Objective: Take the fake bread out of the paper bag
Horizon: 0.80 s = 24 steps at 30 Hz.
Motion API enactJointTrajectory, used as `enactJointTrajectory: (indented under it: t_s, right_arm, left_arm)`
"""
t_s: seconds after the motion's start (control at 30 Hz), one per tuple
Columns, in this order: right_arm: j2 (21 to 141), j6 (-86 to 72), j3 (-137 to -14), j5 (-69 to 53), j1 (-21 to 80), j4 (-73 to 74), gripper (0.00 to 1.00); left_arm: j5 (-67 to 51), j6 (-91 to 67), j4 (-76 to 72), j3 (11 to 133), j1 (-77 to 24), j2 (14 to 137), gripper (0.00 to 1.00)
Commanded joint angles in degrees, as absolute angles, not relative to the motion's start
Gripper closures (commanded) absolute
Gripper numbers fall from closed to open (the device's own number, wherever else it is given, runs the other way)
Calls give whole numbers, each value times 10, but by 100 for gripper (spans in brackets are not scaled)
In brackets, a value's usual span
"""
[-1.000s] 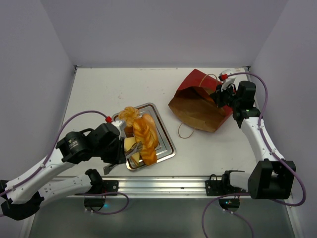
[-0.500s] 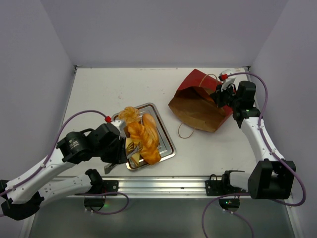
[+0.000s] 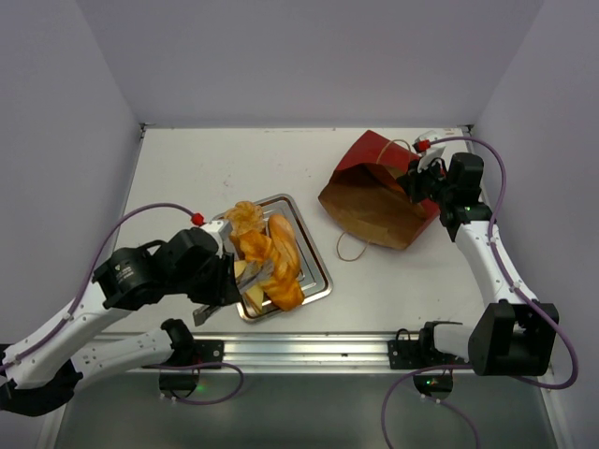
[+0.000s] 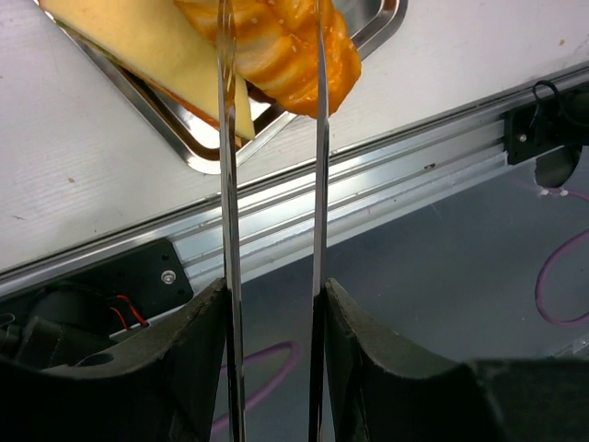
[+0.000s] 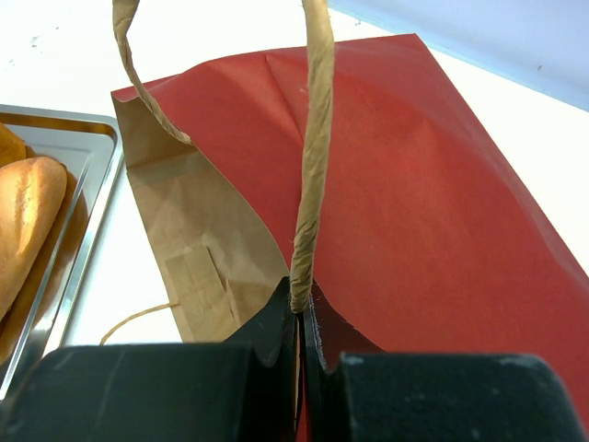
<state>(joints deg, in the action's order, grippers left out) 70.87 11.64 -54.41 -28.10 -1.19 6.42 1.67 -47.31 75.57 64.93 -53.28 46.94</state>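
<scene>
The fake bread lies on a silver tray [image 3: 321, 277]: a baguette [image 3: 286, 258], a braided loaf [image 3: 255, 245], a round roll [image 3: 241, 216] and a pale yellow wedge [image 3: 245, 271]. My left gripper [image 3: 223, 288], part open, holds metal tongs [image 3: 255, 277], whose blades [image 4: 225, 184] straddle the end of an orange loaf [image 4: 294, 46] beside the wedge [image 4: 156, 41]; their tips are out of view. The paper bag [image 3: 374, 192] lies on its side at the right, mouth toward the tray. My right gripper [image 3: 417, 183] is shut on its string handle [image 5: 313, 166]. The bag's inside is visible.
The bag's other handle [image 3: 348, 245] loops loose on the table between bag and tray. A metal rail [image 3: 309, 351] runs along the near table edge, just below the tray [image 4: 198, 152]. Walls close the table on three sides. The tray's corner [image 5: 92, 184] shows left of the bag [image 5: 414, 184].
My left arm has drawn a little left and back, and the tongs have shifted slightly over the bread on the tray. The right arm and the bag have not moved.
</scene>
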Motion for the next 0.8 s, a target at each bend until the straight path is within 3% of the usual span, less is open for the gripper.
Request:
enactJointTrajectory:
  t_s: [0.0, 0.33, 0.57, 0.77]
  right_arm:
    - [708, 115, -547, -290, -14, 57, 100]
    - [708, 115, -548, -291, -14, 58, 100]
    - [708, 120, -550, -294, -14, 62, 100]
    - [701, 161, -557, -337, -19, 83, 100]
  left_arm:
    - [8, -482, 755, 686, -533, 461, 53]
    - [-43, -467, 715, 755, -533, 465, 59]
    - [-137, -452, 480, 666, -533, 515, 58]
    - [-185, -480, 224, 601, -533, 643, 58]
